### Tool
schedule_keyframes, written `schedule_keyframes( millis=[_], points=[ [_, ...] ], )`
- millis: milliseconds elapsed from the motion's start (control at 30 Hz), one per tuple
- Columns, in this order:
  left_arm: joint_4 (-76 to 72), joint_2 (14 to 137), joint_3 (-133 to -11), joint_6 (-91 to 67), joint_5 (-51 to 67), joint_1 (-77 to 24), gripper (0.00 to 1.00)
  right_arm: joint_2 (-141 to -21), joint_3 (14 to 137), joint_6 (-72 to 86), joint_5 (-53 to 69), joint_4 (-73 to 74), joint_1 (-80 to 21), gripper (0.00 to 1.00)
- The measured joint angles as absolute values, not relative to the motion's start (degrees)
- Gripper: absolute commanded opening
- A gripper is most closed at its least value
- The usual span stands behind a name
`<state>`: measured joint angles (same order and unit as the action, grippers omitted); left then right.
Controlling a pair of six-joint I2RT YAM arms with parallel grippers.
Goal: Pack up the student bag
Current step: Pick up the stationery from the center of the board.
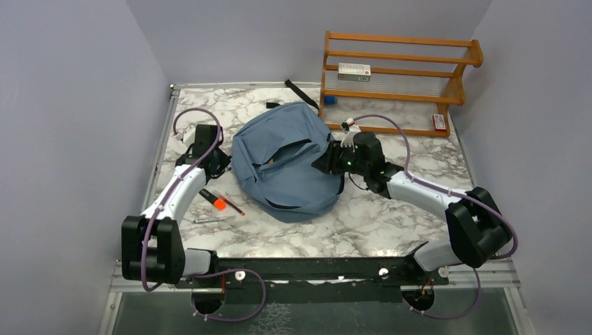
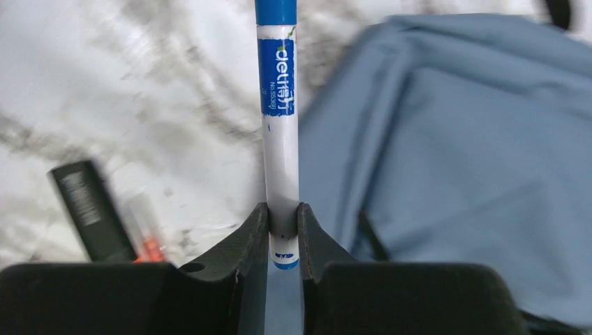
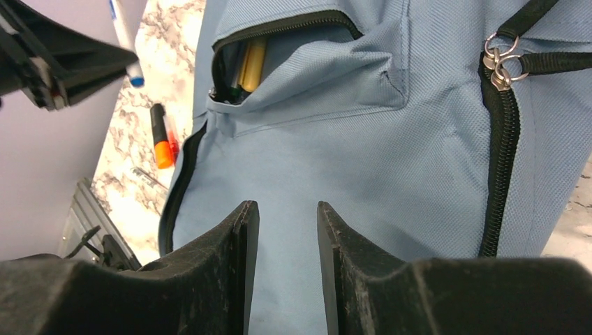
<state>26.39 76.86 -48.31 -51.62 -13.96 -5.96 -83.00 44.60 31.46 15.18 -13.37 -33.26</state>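
Observation:
The student bag (image 1: 286, 164) lies crumpled in the middle of the marble table, dusty blue with dark zippers. My left gripper (image 2: 283, 209) is shut on a white marker with blue ends (image 2: 280, 125), held just left of the bag (image 2: 454, 139). In the top view this gripper (image 1: 218, 162) sits at the bag's left edge. My right gripper (image 3: 287, 207) is open, its fingers apart just above the bag's fabric (image 3: 314, 153) on the right side (image 1: 324, 162). The bag's open front pocket (image 3: 244, 66) shows yellow pens inside.
A black and orange highlighter (image 1: 213, 199), a thin red pencil (image 1: 230, 204) and a silver pen (image 1: 213, 220) lie left of the bag. A wooden rack (image 1: 398, 84) stands at the back right. Zipper pulls (image 3: 499, 66) hang at the bag's main zipper.

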Motion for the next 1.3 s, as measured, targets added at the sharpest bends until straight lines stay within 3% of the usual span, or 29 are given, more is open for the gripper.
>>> schedule_keyframes(
  millis=[300, 433, 633, 833, 967, 1300],
  points=[
    [1.8, 69.8, -48.64, -37.87, 13.98, -6.7, 0.0, -79.0, 44.6, 36.84, 15.25, -14.68, -33.26, 0.47],
    [-7.79, 70.63, -46.59, -34.24, 25.19, -11.73, 0.0, -76.2, 44.62, 40.45, 15.51, -15.92, -33.26, 0.54],
    [-13.8, 73.38, -47.22, -28.75, 34.37, -21.98, 0.0, -74.32, 44.97, 46.78, 15.49, -18.39, -33.26, 0.64],
    [-15.46, 76.09, -48.23, -26.3, 38.13, -25.19, 0.0, -74.35, 46.22, 49.19, 14.68, -19.27, -33.26, 0.66],
    [-15.84, 77.28, -48.71, -25.43, 39.66, -26.41, 0.0, -74.46, 46.24, 50.04, 14.44, -20.21, -33.26, 0.63],
    [-16.14, 78.35, -49.43, -23.68, 42.52, -27.9, 0.0, -76.88, 46.24, 51.27, 14.68, -22.76, -33.26, 0.35]
  ],
)
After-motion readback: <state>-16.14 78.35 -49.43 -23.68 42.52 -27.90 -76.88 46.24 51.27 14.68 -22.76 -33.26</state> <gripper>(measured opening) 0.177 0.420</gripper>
